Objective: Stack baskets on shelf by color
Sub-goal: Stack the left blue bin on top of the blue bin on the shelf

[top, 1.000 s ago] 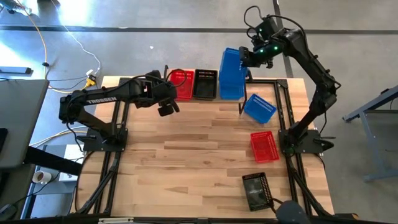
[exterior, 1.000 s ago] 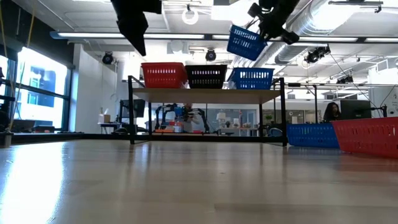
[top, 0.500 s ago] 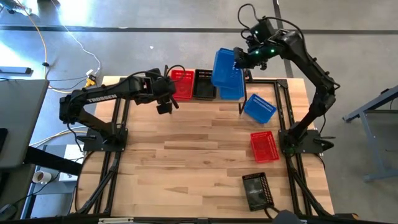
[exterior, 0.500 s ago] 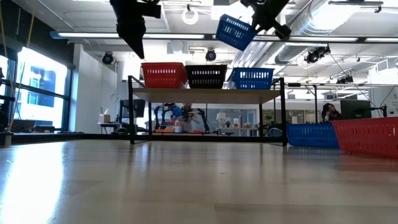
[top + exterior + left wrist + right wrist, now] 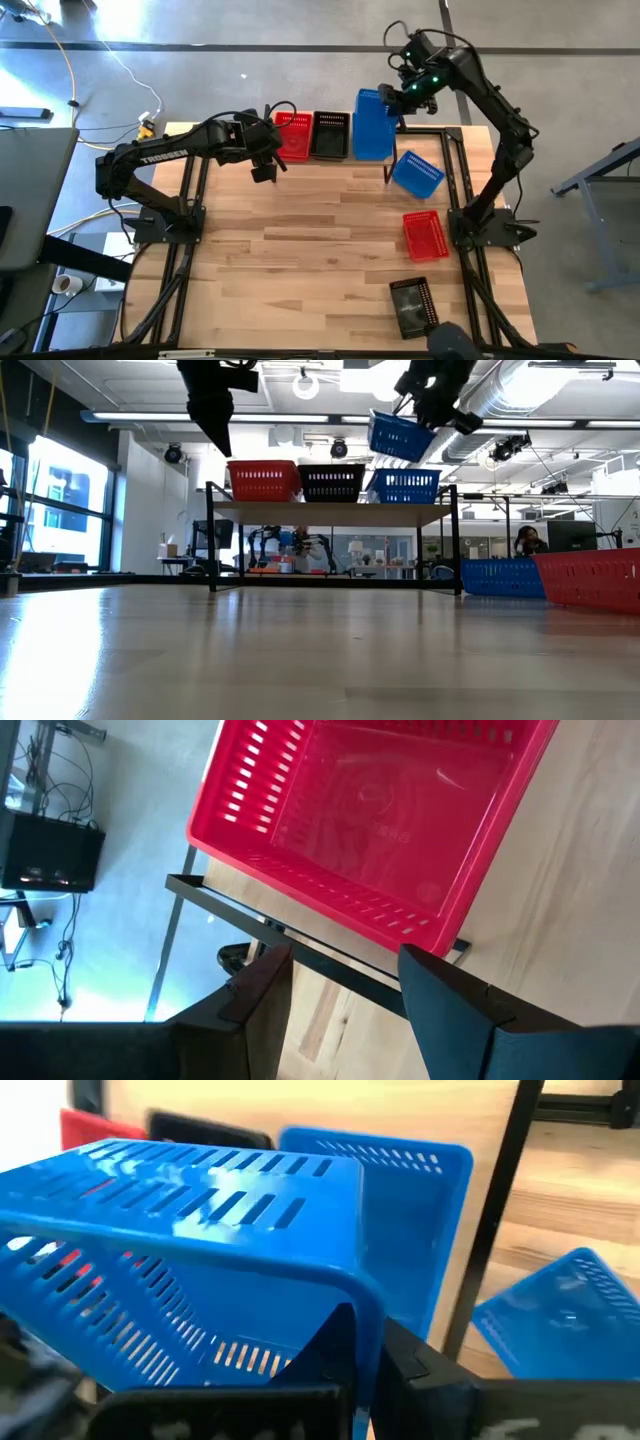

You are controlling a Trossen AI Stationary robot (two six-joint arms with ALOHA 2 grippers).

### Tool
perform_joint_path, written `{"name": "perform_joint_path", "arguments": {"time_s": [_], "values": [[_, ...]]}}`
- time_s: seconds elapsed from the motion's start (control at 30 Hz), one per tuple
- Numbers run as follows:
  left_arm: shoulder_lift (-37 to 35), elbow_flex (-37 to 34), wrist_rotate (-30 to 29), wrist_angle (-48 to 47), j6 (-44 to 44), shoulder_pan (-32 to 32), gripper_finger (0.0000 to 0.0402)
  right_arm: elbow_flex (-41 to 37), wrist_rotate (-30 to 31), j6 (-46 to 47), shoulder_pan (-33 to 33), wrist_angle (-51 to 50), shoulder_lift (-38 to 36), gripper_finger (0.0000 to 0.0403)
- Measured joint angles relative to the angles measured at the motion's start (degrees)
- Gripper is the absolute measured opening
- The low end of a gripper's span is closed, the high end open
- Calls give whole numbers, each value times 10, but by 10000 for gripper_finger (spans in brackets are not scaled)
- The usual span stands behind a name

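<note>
Blue basket (image 5: 372, 112) pinched at its rim by closed right fingers (image 5: 365, 1342), hanging tilted above the blue one on the shelf (image 5: 330, 513). Left fingers (image 5: 450, 1010) part open and empty, just beside the shelf's red basket (image 5: 370, 810). Roughly a third done by the look of it: red, black (image 5: 329, 135), blue seated in a row; more baskets loose on the surface (image 5: 300, 260). Open air above the shelf; black rail close under the left fingers.
</note>
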Motion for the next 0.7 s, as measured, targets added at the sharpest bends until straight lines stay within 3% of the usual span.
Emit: {"name": "perform_joint_path", "arguments": {"time_s": [0.17, 0.7], "values": [[0, 0, 0, 0, 0, 0, 172, 0, 30, -15, 1, -30, 16, 0], [0, 0, 1, 0, -14, 0, 172, 0, 41, -37, 7, -40, 51, 0]]}}
